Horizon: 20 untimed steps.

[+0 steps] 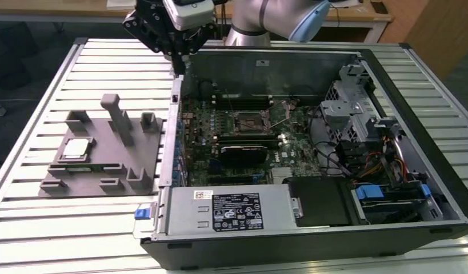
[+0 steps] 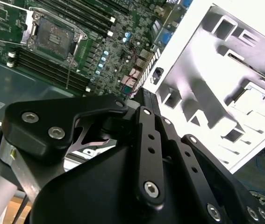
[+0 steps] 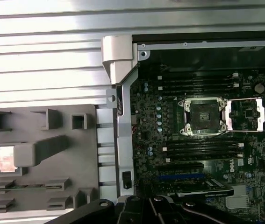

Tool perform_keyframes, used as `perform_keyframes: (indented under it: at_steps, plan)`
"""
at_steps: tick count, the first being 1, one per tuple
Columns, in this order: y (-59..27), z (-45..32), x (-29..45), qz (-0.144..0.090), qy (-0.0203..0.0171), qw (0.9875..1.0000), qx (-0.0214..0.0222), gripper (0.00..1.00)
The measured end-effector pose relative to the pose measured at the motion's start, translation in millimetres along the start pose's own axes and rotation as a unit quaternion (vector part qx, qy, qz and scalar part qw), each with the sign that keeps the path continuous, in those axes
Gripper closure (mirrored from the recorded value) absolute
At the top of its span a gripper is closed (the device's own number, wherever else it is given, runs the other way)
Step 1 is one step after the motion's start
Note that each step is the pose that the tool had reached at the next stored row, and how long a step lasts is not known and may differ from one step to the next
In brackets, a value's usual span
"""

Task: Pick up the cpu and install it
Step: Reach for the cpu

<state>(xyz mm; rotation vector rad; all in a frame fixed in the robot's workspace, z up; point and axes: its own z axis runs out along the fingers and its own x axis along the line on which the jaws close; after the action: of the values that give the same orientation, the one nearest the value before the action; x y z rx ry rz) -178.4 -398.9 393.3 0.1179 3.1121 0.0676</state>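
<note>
Tool [image 1: 177,64] over case wall [image 1: 175,123], cpu [image 1: 75,148] aside

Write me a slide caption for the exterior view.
The tool hangs over a corner of the open computer case while the cpu lies in the grey holder beside it.

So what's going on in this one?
A single robot arm is working over an open computer case. Its end effector hangs shut and empty above the case wall that faces the grey fixture tray. The cpu lies in its pocket on that tray, untouched. The motherboard's socket has its frame flipped open and is empty, so nothing has been picked up or installed yet.
</note>
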Motion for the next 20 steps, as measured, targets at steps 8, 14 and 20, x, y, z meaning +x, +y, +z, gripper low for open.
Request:
perform_keyframes:
  at_steps: [8,14,20]
  plan:
    - [-0.7,-0.3,10.0,0.0,-0.0001,1.0,0.0,0.89]
    - [-1.3,-0.4,16.6,0.0,-0.0001,1.0,0.0,0.89]
    - [-1.7,-0.6,22.9,0.0,-0.0001,1.0,0.0,0.89]
